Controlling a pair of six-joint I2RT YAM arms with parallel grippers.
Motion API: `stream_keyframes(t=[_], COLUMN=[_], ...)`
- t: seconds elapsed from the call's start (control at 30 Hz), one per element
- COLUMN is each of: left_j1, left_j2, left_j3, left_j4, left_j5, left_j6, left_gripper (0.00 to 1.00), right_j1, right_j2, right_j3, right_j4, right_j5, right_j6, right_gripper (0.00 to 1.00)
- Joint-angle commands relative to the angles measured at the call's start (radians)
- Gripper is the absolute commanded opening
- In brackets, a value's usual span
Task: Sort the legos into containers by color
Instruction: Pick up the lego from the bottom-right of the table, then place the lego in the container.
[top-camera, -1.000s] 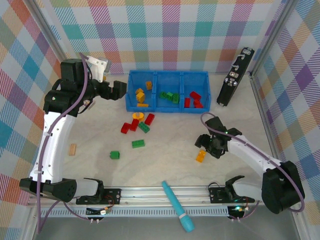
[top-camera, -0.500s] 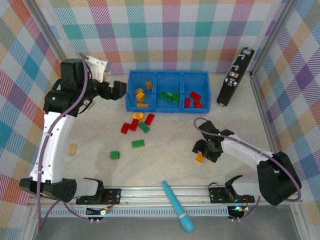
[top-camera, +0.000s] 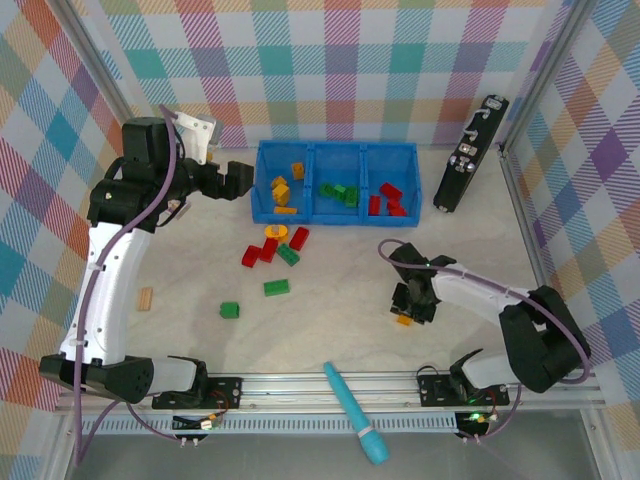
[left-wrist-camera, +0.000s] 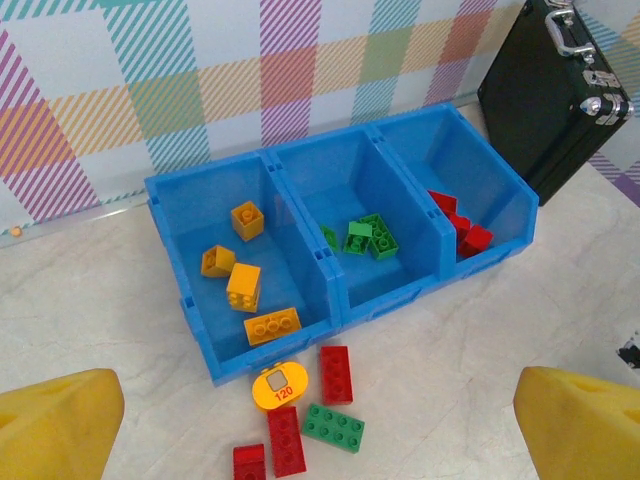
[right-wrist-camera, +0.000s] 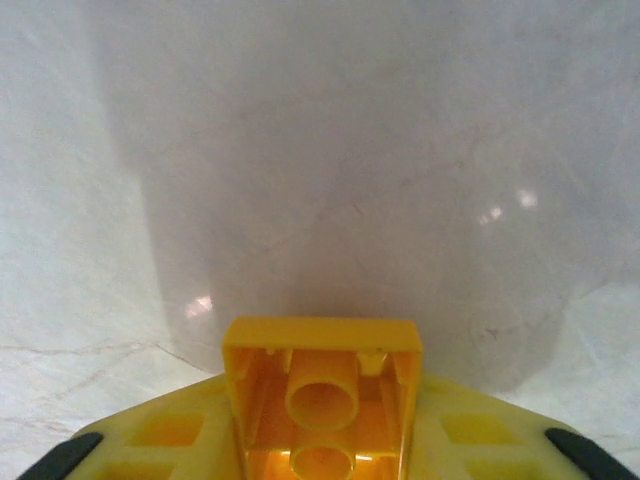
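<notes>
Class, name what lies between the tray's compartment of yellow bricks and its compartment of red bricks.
The middle compartment, holding green bricks; the left wrist view shows it plainly.

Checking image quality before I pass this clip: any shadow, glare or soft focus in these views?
Right wrist: a broad dark shadow on the table beyond the yellow brick, with small glints; left wrist: blue tray sharp, yellow fingers blurred in the bottom corners; top external: evenly lit, sharp.
</notes>
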Motion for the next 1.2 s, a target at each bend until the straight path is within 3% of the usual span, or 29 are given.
stream_keyframes(t=[0.0,0.27,0.5,0.67,0.8,0.9,1.17], left_j1=[-0.015,-0.014,-0.014,-0.014,-0.014,-0.014,-0.014], left_j2=[0.001,-0.017,-0.033,-0.037,-0.043,-0.041,-0.018], left_j3=[0.024,0.006,-0.015,-0.032,-0.045,-0.053,-0.039], left_j4=[0.002,0.001,0.011,0.02,0.03,0.038,0.029], left_j5=[0.007,-0.029,-0.04,-0.04,-0.035,-0.02,-0.015], left_j6=[-0.004,0.021,0.025,0.02,0.015,0.014,0.008], left_gripper=[1.0,1.0,1.0,1.0,1.0,1.0,1.0], right_j1=[0.007,0.007,0.032,0.085,0.116,0.136,0.178], right_j2=[0.043,0.303,0.631,0.846,1.026,1.109,1.214], right_j3=[0.127,0.684,1.23,1.518,1.756,1.84,1.836], right_j4=[-0.012,0.006,0.126,0.225,0.193,0.203,0.26], right_j5=[0.07,0.147,0.03,-0.003,-0.029,-0.052,-0.046], right_j6=[-0.099,-0.481,-0.713,-0.849,-0.896,-0.939,-1.077], right_gripper=[0.34,0.3,0.29,0.29,0.29,0.29,0.33])
